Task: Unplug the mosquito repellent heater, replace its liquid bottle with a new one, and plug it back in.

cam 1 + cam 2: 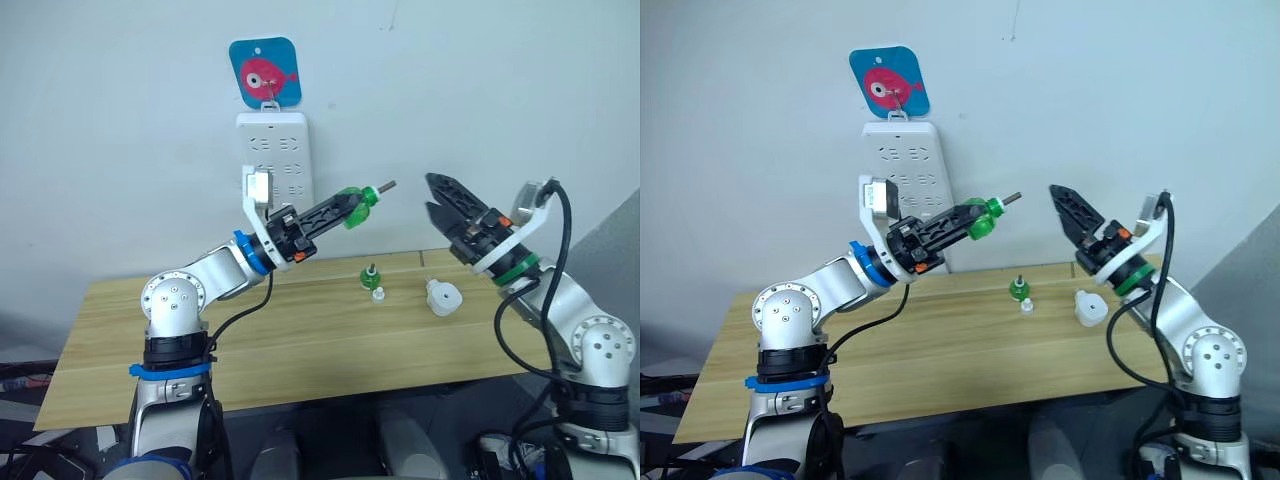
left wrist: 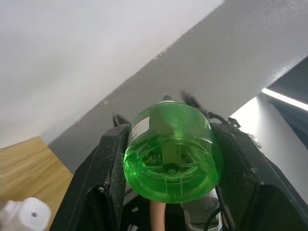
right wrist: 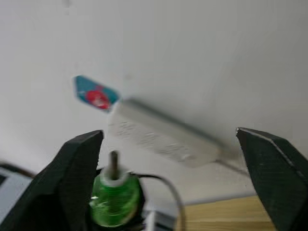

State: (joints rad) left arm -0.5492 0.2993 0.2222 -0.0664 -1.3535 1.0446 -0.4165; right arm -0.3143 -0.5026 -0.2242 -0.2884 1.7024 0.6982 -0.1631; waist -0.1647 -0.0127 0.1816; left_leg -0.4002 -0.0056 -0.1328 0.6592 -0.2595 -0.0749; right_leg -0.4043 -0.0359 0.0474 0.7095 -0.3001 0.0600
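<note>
My left gripper (image 1: 350, 208) is shut on a translucent green bottle (image 1: 360, 205) held up in the air, its bare dark wick pointing toward my right gripper (image 1: 430, 192). That gripper hangs open a short way off, with nothing between its fingers; in its wrist view the held bottle (image 3: 114, 195) shows between the fingers, further off. A second green bottle (image 1: 370, 277) with a bare wick stands on the table, a small white cap (image 1: 379, 294) right beside it. I cannot tell which bottle is the new one. The white mosquito repellent heater (image 1: 443, 297) lies unplugged on the table.
A tall white power strip (image 1: 275, 150) hangs on the wall behind the wooden table (image 1: 250, 350), under a blue card with a pink fish (image 1: 265, 72). The table's far edge meets the wall.
</note>
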